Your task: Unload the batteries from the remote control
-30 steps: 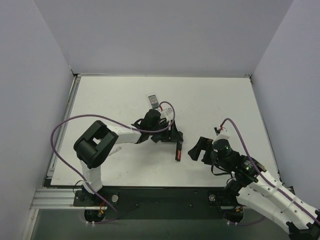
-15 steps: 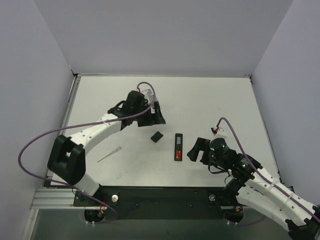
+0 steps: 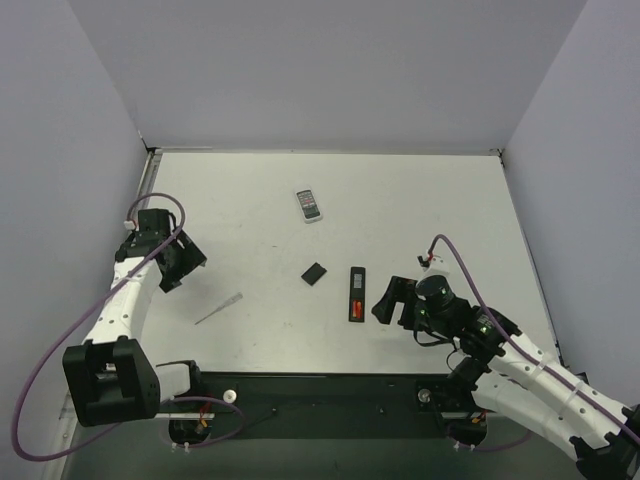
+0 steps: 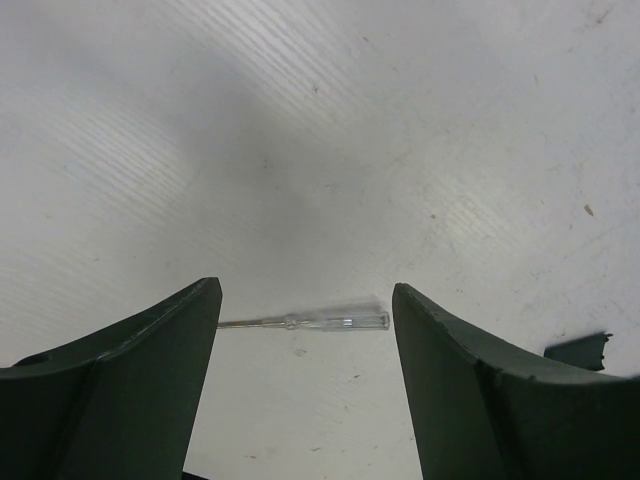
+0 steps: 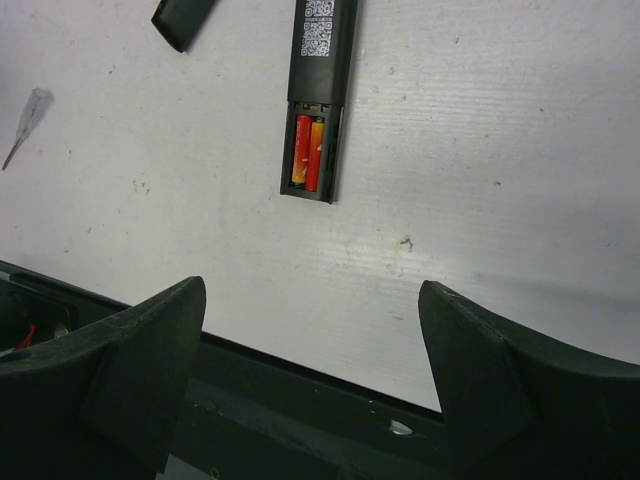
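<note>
With its cover (image 3: pixel 315 273) off, the remote control (image 3: pixel 357 293) lies on the worktop (image 3: pixel 450 200), both batteries (image 5: pixel 308 153) in their recess and yet to be lifted out, the right end effector (image 3: pixel 388 298) spread just beside it, the left end effector (image 3: pixel 172 262) spread well apart.

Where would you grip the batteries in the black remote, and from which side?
Come from straight above: the batteries lie side by side, sunk in the remote control's open recess, so its walls block a side pinch. Probably pry under one battery's end and lever it up.
</note>
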Action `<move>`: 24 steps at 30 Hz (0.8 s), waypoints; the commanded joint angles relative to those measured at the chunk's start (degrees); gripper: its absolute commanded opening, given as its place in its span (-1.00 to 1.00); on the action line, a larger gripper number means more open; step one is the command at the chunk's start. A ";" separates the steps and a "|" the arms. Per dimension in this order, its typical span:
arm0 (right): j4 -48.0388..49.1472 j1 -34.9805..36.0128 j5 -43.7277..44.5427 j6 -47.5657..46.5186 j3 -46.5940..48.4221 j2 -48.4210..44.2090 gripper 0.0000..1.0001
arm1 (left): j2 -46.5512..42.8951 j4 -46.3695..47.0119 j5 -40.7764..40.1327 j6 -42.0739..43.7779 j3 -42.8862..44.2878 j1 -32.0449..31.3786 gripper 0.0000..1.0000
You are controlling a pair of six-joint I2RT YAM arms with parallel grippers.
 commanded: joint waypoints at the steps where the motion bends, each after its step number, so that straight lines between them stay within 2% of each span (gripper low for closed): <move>1: 2.17 -0.42 -0.42 -0.56 -1.04 0.50 0.64 | -2.10 -1.66 -2.36 -2.57 -1.67 0.70 0.58; 4: 2.18 -0.42 -0.95 -0.91 -0.60 0.67 0.64 | -2.01 1.32 -2.28 -3.10 -1.93 0.61 0.57; 6: 2.18 -0.42 -2.60 -1.08 -0.60 0.59 0.64 | -0.70 5.45 1.13 -0.73 -1.23 0.61 0.56; 9: 2.17 -0.42 -2.44 -1.43 -0.86 0.32 0.64 | 3.43 6.68 3.17 0.85 3.42 -0.44 0.56; 11: 2.09 -0.42 -2.62 -2.14 -0.42 1.11 0.64 | 6.59 10.19 4.31 4.44 6.67 -2.63 0.56; 13: 1.56 -0.42 -2.79 -3.10 0.71 1.73 0.64 | 9.31 10.56 1.70 5.51 10.18 -8.49 0.56; 18: 0.59 -0.42 -1.74 -4.07 2.30 2.96 0.64 | 22.32 5.47 -6.31 4.81 26.79 -19.40 0.56; 24: -1.86 -0.42 -2.44 -5.21 3.97 2.52 0.62 | 36.64 0.02 -14.22 3.14 46.03 -27.59 0.55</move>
